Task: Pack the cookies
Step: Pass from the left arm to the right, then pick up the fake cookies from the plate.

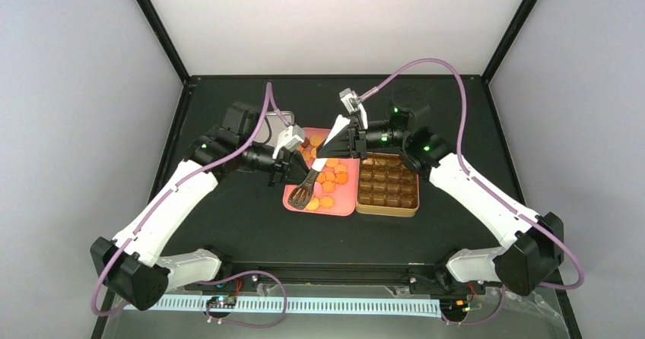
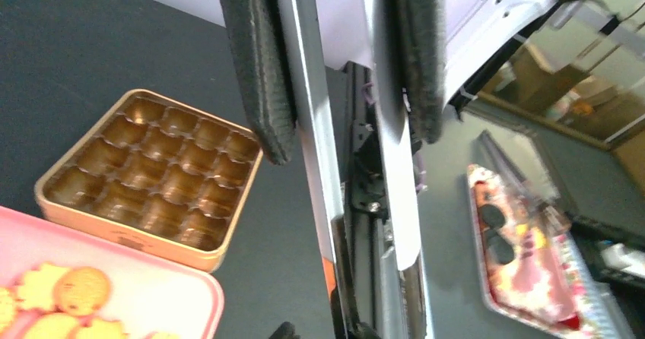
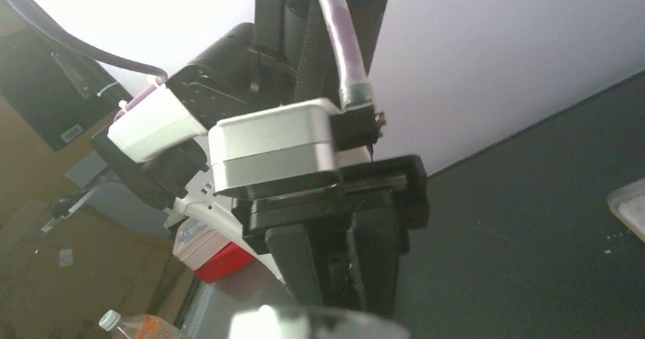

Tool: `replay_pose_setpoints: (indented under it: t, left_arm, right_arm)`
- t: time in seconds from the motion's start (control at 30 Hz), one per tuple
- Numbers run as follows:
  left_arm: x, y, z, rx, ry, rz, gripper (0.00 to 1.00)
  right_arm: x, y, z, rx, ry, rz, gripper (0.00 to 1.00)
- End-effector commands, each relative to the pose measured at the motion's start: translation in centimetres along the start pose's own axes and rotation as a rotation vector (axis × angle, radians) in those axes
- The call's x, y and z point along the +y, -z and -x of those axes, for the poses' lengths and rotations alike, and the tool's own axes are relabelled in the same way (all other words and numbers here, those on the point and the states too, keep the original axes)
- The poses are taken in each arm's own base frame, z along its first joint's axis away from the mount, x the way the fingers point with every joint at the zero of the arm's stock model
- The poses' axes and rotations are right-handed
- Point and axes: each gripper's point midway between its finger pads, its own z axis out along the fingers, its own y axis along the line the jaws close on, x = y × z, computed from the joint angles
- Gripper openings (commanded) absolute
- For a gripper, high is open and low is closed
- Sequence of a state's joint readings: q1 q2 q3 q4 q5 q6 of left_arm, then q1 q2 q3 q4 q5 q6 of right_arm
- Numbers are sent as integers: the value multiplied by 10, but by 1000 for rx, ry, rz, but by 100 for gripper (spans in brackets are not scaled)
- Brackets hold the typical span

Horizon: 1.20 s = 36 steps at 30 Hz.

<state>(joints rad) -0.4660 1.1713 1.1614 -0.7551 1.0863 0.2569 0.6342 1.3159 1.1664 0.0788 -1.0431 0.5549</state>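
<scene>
The cookies (image 1: 328, 178), mostly orange rounds, lie loose on the pink tray (image 1: 346, 204) in the middle of the table. None sits in the gold tin (image 1: 389, 184) just beside the tray on the right; its brown cups look bare. A slotted spatula (image 1: 303, 196) leans over the tray, its dark head down near the tray's near-left corner. The left pincer (image 1: 287, 173) stands narrow around the pale handle. Its pads (image 2: 262, 73) flank the handle closely, but whether they pinch it I cannot tell. The right pincer (image 1: 341, 143) meets the handle's upper end, and its grip I cannot tell either. The step in hand looks like settling the spatula in one grip before scooping. Next, the blade should slide flat beneath a cookie and carry it level to a cup.
</scene>
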Motion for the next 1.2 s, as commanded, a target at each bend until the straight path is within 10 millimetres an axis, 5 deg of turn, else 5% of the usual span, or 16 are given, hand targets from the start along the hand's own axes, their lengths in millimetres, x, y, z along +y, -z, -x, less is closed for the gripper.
replay_pose_setpoints:
  t: [0.0, 0.23, 0.33, 0.6, 0.77, 0.93, 1.17]
  left_arm:
    - [30, 12, 10, 31, -146, 217, 25]
    - [93, 45, -4, 152, -117, 530, 62]
    - [125, 73, -15, 205, -65, 678, 68]
    - [199, 130, -119, 397, 33, 965, 67]
    - [218, 126, -176, 500, -76, 1014, 67]
    - [227, 105, -191, 488, -152, 986, 66]
    - [232, 61, -217, 615, -251, 942, 63]
  right_arm:
    - [15, 10, -4, 8, 14, -45, 19]
    - [-21, 26, -7, -44, 88, -308, 16]
    - [-45, 37, -7, -100, 119, -444, 17]
    - [-108, 43, -19, -181, 166, -739, 15]
    - [-128, 27, -33, -190, 186, -804, 15]
    - [-137, 13, -43, -192, 161, -824, 13]
    - [-140, 30, -52, -233, 133, -882, 13]
